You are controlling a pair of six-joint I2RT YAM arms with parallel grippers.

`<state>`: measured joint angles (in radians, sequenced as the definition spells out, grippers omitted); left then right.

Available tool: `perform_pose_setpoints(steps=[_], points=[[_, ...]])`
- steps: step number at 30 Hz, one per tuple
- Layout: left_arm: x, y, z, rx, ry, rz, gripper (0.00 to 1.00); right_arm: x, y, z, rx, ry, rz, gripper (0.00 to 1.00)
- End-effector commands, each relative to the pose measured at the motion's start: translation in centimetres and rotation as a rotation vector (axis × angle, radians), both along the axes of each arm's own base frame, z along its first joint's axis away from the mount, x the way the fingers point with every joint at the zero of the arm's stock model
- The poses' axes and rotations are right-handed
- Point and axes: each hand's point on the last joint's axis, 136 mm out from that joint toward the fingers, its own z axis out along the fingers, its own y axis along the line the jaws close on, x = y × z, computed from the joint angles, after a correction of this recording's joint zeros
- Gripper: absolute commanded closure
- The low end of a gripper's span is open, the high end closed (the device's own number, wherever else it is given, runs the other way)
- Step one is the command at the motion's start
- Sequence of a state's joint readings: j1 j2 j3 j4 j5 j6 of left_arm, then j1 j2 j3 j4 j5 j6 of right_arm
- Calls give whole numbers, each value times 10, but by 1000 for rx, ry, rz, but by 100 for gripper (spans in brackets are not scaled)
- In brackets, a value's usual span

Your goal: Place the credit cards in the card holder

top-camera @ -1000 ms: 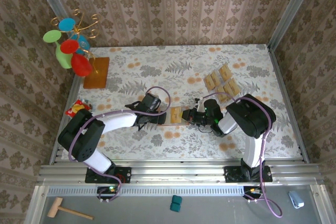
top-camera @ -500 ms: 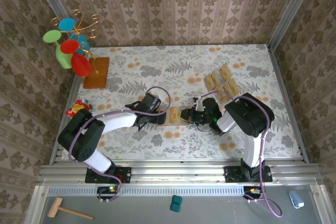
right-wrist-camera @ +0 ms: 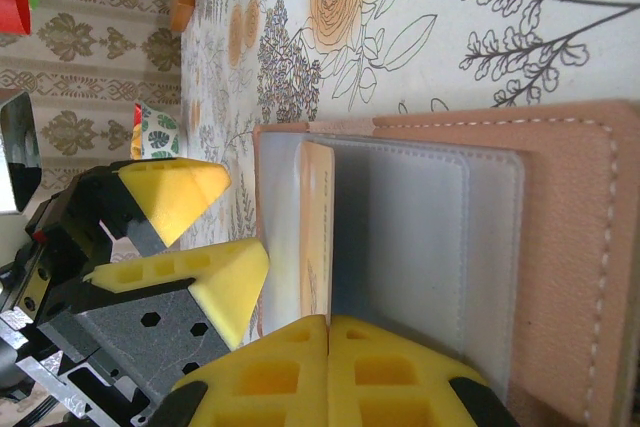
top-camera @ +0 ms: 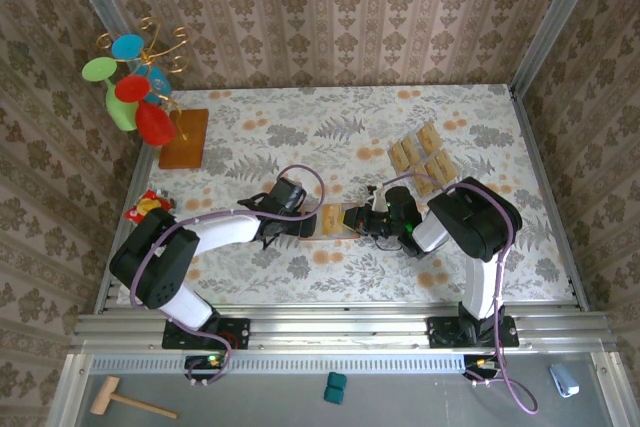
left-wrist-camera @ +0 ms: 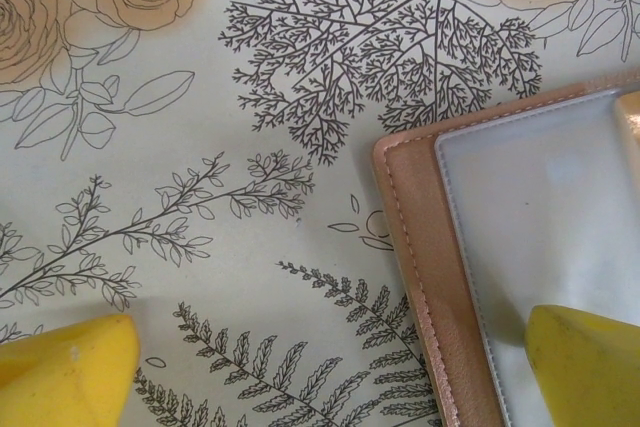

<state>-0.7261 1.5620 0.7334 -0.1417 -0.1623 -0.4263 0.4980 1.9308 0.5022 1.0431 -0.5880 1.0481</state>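
Card holder (top-camera: 335, 219) lies flat on the flowered surface (top-camera: 400, 117), directly between my two end effectors. My right end effector (right-wrist-camera: 328, 332) is closed on one credit card (right-wrist-camera: 316, 227), which lies nearly flat at the clear pocket (right-wrist-camera: 400, 247) of the holder; I think its far end is inside, but the angle is poor. My left end effector (top-camera: 303, 223) is wide open, with one yellow finger (left-wrist-camera: 585, 362) resting on the holder. Other cards (top-camera: 424, 157) lie beyond the right end effector.
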Motion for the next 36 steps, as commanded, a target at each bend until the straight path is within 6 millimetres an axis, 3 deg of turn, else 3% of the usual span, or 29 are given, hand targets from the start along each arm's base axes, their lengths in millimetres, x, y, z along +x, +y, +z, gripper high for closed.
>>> perform_pose_setpoints(steps=[1, 18, 36], points=[[-12, 13, -7, 50, 32, 12, 0, -22, -17, -49, -135, 147, -31, 100], [-13, 14, -6, 53, 30, 11, 0, -16, -33, -56, -221, 125, -46, 100], [-13, 14, -7, 51, 31, 13, 0, -22, -15, -61, -214, 138, 9, 100]])
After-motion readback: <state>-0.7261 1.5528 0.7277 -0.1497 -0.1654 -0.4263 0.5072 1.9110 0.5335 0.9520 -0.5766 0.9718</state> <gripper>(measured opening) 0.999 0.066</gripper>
